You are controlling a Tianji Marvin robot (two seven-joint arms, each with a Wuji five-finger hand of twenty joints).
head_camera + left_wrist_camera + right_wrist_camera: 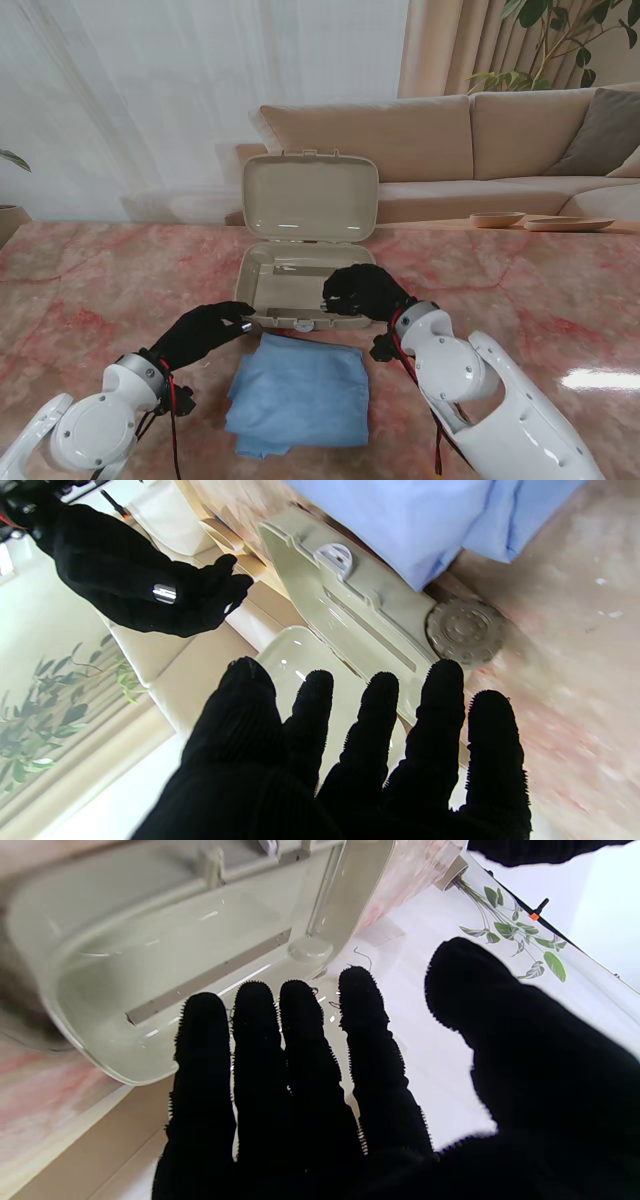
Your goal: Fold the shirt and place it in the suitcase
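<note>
A light blue shirt (300, 393), folded into a rough square, lies on the marble table just on my side of the beige suitcase (300, 262). The suitcase stands open, its lid upright and its tray bare. My left hand (205, 331) hovers to the left of the shirt's far corner, near the suitcase's front left corner, fingers spread and holding nothing. My right hand (366, 291) hangs over the suitcase's front right rim, fingers apart and holding nothing. In the left wrist view the shirt (425, 525), the suitcase latch (334, 557) and the right hand (145, 585) show beyond my left hand's fingers (380, 740).
A beige sofa (480, 140) runs behind the table. Two shallow wooden dishes (540, 221) sit at the table's far right edge. A suitcase wheel (466, 630) shows in the left wrist view. Potted plants stand at the far right and left.
</note>
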